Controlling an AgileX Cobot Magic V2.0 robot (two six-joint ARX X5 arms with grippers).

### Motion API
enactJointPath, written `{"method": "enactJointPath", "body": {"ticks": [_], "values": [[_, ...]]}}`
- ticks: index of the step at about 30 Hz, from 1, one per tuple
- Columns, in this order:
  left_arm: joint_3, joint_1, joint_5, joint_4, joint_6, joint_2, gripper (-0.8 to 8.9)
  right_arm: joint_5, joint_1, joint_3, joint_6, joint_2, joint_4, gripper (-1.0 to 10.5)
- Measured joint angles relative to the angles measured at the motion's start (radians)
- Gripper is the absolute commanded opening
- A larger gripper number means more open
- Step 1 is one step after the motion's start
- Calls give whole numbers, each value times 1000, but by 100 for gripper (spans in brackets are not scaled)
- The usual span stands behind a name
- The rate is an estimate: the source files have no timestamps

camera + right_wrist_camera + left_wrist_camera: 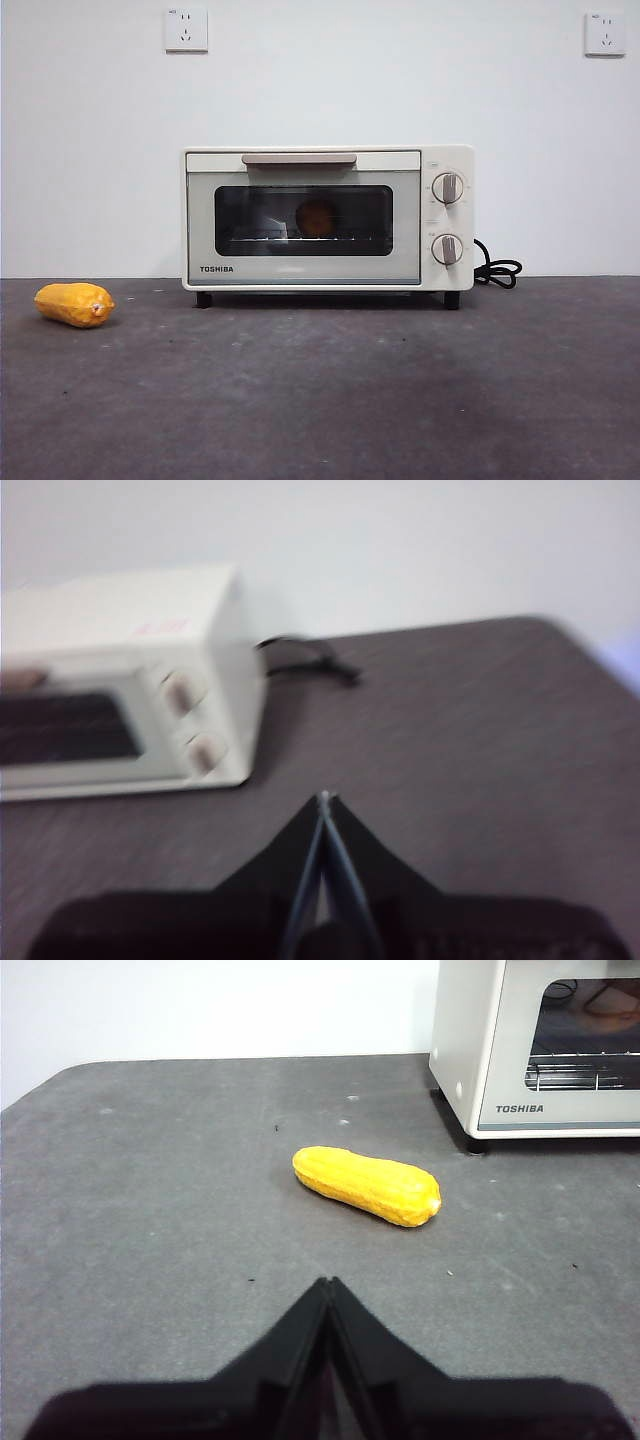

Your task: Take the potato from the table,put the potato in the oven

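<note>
One potato (317, 218), seemingly, inside shut oven (327, 217).

Bare test lab, plain white wall (320, 90), wall sockets (186, 30), grey table (320, 400)

Cream-white boxy toaster oven (328, 218) sits mid-table (door shut), round orange-brown potato (317, 217) inside; long yellow glossy vegetable (75, 304) on rough dark-grey table (350, 400), left.

Plain white wall (320, 90) behind, w/ 2 white power sockets up high, 1 near the left (186, 29) & 1 far right (605, 33). Lighting's even, soft, no hard shadows.
</note>
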Motion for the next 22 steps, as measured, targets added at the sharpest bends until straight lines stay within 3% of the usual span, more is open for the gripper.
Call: {"method": "enactJointPath", "body": {"ticks": [5,7,14,22], "values": [[0,0,0,0,0,0,-4,-135,-50,-285,7,-130,261,2],[0,0,0,0,0,0,-4,-149,-72,-352,8,-171,317,2],[0,0,0,0,0,0,-4,-152,-146,-455,7,-257,340,2],[0,0,0,0,0,0,-4,-152,-152,-545,8,-276,346,2]]}}
